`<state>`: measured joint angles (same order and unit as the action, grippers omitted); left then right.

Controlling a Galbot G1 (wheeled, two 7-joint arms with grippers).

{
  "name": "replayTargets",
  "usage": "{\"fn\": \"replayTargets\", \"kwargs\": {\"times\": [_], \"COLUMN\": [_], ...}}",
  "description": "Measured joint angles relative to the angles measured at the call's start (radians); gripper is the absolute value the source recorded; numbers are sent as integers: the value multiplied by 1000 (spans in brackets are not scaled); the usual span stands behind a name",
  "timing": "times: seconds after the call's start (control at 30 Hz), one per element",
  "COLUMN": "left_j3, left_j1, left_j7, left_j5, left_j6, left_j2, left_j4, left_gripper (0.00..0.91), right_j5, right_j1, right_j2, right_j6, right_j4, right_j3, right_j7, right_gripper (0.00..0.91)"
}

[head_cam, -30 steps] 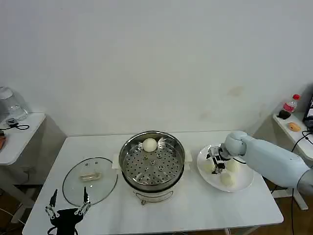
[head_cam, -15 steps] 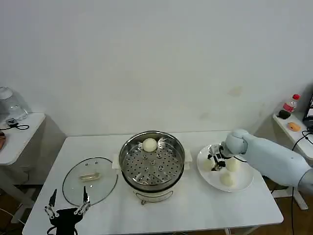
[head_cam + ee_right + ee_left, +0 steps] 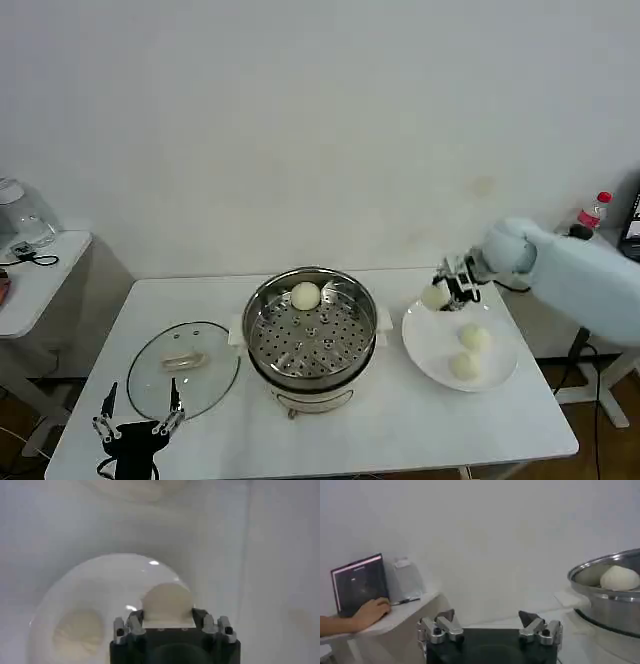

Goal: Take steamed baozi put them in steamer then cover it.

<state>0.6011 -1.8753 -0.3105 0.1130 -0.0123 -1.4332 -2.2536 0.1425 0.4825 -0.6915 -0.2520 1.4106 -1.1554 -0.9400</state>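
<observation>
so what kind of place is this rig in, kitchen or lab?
Likely a lab or office test room, not a kitchen: a plain white table against a bare wall, a side desk with a laptop a person is using, and a staged steamer, plate and glass cover.

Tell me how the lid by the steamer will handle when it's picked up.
The lid looks like glass with a metal rim, so probably heavy for its size and breakable if dropped. Lying flat on the table, it likely offers only its central handle for a grip. The smooth glass may be slippery.
</observation>
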Motion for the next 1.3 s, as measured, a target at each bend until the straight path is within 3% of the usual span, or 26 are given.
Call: {"fn": "replayTargets", "kwargs": {"times": [0.3,0.73,0.97,1.3], "left_j3": [4,24,43,48], "left_j1": [19,40,47,51], "left_j7": [0,1,2,2], "left_j5": [-1,-12,-19,-20], "left_j6": [-9,-20,-22,-23], "left_j2": [1,2,-1,-2], "left_j4": [4,-12,-24,-35], "left_gripper": [907,907,907,907], "right_j5": [176,403,441,449], "right_j1": [161,164,114,36], "right_j2": [-93,-388,-517,-608], "right_j6": [-82,-229,-275,-304], "right_j4": [113,73,-3,-83], "right_j3": [-78,-127,-148,-149], "right_j7": [34,119,125,133], "right_gripper": [675,685,685,685]}}
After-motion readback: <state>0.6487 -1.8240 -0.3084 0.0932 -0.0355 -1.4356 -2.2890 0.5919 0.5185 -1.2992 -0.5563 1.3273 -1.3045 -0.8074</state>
